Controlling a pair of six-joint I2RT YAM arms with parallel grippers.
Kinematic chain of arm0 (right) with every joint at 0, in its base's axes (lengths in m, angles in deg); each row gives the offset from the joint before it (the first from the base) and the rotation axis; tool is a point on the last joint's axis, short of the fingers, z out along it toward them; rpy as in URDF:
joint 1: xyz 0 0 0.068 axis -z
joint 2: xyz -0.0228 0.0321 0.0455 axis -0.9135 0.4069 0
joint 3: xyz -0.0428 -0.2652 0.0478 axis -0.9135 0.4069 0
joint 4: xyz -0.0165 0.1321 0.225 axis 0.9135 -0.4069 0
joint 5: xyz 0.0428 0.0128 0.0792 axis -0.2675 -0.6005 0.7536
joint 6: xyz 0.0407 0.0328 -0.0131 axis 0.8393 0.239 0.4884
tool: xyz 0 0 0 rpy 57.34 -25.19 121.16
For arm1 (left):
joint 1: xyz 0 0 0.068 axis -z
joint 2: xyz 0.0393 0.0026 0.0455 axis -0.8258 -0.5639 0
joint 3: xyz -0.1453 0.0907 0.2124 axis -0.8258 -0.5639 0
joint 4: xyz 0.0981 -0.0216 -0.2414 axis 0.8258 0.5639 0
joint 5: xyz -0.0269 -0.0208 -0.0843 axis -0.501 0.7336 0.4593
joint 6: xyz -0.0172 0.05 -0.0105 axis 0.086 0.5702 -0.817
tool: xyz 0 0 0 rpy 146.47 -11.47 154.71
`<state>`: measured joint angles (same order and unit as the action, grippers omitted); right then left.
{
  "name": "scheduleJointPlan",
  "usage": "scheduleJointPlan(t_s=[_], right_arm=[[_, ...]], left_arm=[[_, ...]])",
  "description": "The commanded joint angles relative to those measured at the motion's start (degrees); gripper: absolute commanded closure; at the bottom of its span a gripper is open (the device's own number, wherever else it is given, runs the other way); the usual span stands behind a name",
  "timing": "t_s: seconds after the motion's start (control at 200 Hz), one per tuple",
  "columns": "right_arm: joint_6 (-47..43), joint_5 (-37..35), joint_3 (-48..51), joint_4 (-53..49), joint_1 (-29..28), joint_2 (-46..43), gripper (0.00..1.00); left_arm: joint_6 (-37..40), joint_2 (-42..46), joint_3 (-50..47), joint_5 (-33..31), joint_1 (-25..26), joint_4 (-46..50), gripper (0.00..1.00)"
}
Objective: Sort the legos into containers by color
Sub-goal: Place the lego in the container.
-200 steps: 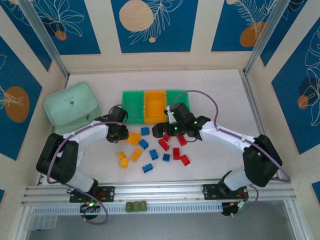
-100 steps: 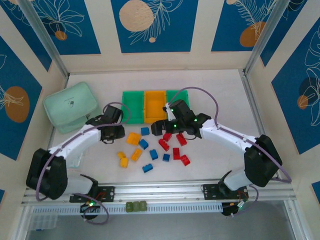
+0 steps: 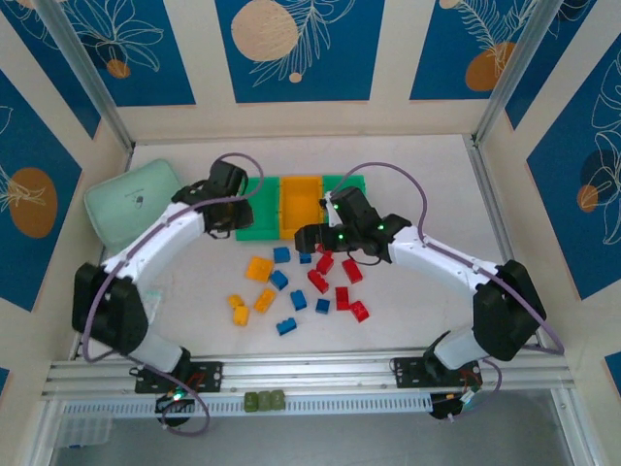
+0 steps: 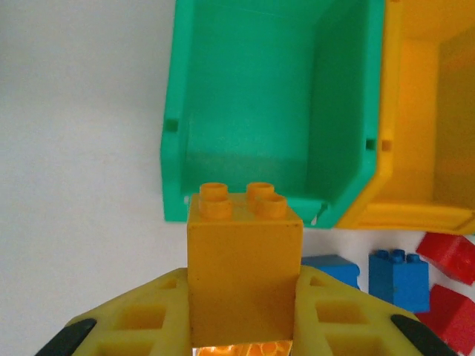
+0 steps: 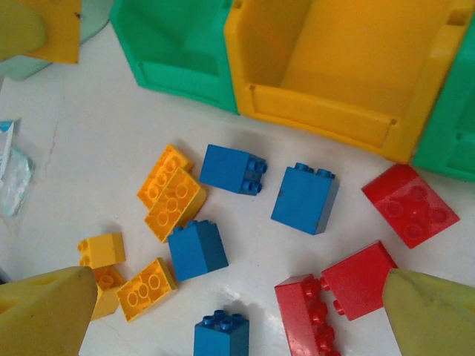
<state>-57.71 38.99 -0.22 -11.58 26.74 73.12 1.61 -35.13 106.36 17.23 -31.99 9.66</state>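
Left wrist view: a yellow brick sits clamped between the two fingers of the left claw, studs pointing forward, away from the claw. It is off the table, just short of the containers' near rims.

Straight ahead of the claw lies the open left green bin, which looks empty. The orange bin is joined to it ahead and to the claw's right. If yellow belongs in the orange bin, the coming move is probably a shift rightward and forward before release. Dropped from here, the brick would likely land at the green bin's lip.

The right claw is spread wide and holds nothing. Below and between its fingers lie loose legos: blue ones, red ones toward its right finger and yellow ones toward its left.
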Motion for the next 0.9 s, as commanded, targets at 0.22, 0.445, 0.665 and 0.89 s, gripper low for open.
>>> scheduleJointPlan(t_s=[0.22, 0.445, 0.665, 0.89], right_arm=[[1.9, -0.9, -3.0, 0.1, 1.0, 1.4, 0.01], [0.7, -1.1, -3.6, -0.7, 1.0, 1.8, 0.01], [-0.3, -0.6, -5.6, -1.9, 1.1, 2.5, 0.01], [0.5, 1.1, -6.4, -0.7, 0.9, 3.0, 0.01]], left_arm=[[4.9, -17.3, 15.1, -1.9, -0.7, 0.9, 0.88], [5.4, -24.2, 22.8, -1.2, -0.8, 3.2, 0.7], [5.0, -21.2, 21.3, -0.2, -0.7, 3.3, 0.54], [5.7, -15.9, 18.5, -1.5, -0.8, 4.7, 0.46]])
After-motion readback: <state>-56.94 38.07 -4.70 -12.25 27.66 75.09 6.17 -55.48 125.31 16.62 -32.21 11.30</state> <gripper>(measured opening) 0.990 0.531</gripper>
